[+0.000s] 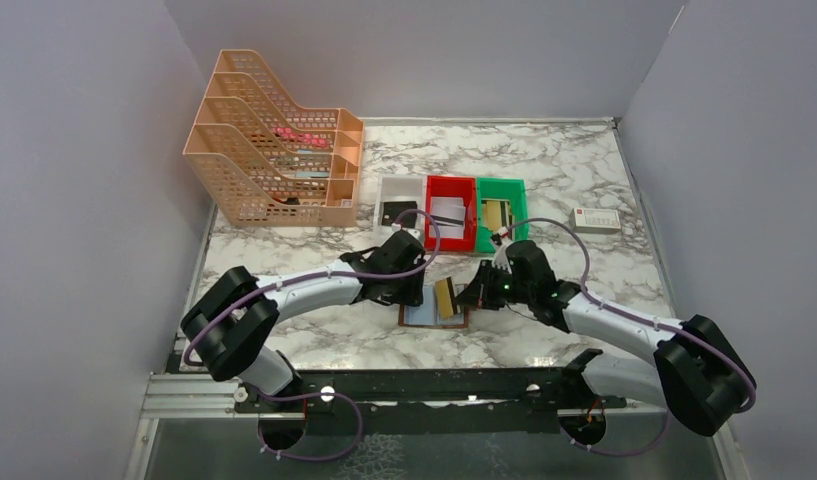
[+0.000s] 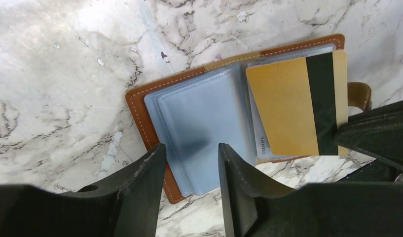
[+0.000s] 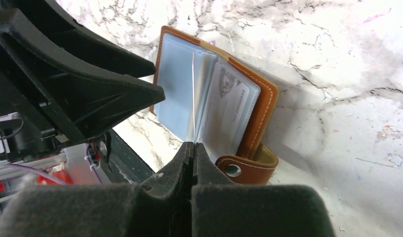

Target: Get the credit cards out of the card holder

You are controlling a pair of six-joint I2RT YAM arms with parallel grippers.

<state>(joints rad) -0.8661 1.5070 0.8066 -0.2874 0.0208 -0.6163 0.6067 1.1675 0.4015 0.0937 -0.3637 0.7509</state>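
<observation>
**CARD HOLDER STATION: PRESENT STATE**

**Top external view.** The card holder (image 1: 433, 316) is laid open on the marble table (image 1: 584, 180), between the two arms. The left gripper (image 1: 416, 292) is positioned over the holder's left side and the right gripper (image 1: 472, 297) at its right side. A gold credit card (image 1: 445, 296) is held tilted above the holder.

**Left wrist view.** The left gripper's jaws are parted and nothing is held. The pale blue sleeves (image 2: 204, 128) of the holder are seen through the gap. The gold card, marked with a dark stripe, is overlying the holder's right half.

**Right wrist view.** The right gripper is clamped fully on the card, which is seen edge-on above the sleeves. The closing tab (image 3: 243, 168) is located just beside the fingertips.
</observation>
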